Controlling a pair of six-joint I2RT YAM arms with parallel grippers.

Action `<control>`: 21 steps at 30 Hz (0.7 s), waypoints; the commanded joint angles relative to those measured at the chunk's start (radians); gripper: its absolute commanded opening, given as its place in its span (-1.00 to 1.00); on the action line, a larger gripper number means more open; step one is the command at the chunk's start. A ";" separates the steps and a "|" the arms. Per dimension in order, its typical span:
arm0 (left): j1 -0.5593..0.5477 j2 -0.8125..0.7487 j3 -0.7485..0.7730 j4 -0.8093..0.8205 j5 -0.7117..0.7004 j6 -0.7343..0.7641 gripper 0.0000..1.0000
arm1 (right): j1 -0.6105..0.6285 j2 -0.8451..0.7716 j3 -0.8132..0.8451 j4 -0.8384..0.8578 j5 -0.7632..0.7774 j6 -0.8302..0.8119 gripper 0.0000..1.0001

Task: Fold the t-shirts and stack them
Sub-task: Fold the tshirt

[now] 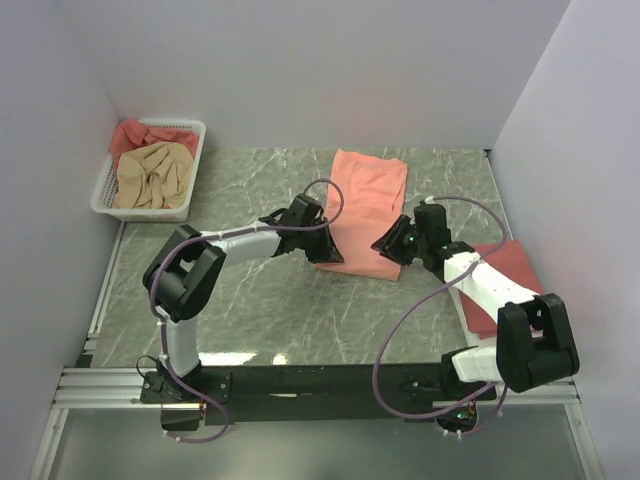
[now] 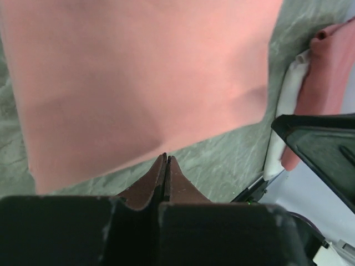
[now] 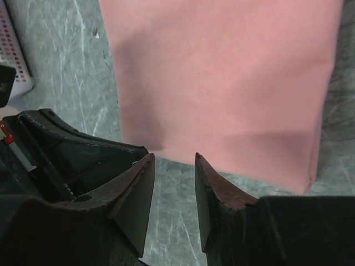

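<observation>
1. I read the salmon-pink t-shirt as lying flat mid-table, already narrowed to a long strip, its near short edge facing the arms; so I judged the sleeves-in fold done and the end-over-end fold as the step in hand.
2. The left gripper sat at that near edge with its fingers pressed together and no cloth showing between them; whether the tips touched the hem I could not tell.
3. The right gripper hovered just short of the same edge, jaws spread and empty, with green marble table showing in the gap.
4. A darker red t-shirt lay folded at the right, partly under the right arm; I took it for the start of the stack; a beige t-shirt and a rose-red t-shirt waited in the white basket at far left.
5. My judgement of the next move: part the left fingers, drop both pincers onto the near corners, pinch, then carry the edge evenly towards the far end.
</observation>
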 commanded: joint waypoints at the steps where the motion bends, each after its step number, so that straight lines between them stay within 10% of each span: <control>1: 0.008 0.014 -0.003 0.083 0.008 -0.022 -0.99 | 0.012 0.038 -0.007 0.061 -0.008 0.008 -0.17; 21: 0.048 -0.001 -0.179 0.067 -0.076 -0.041 -0.99 | -0.117 -0.007 -0.177 -0.062 0.107 -0.078 -0.19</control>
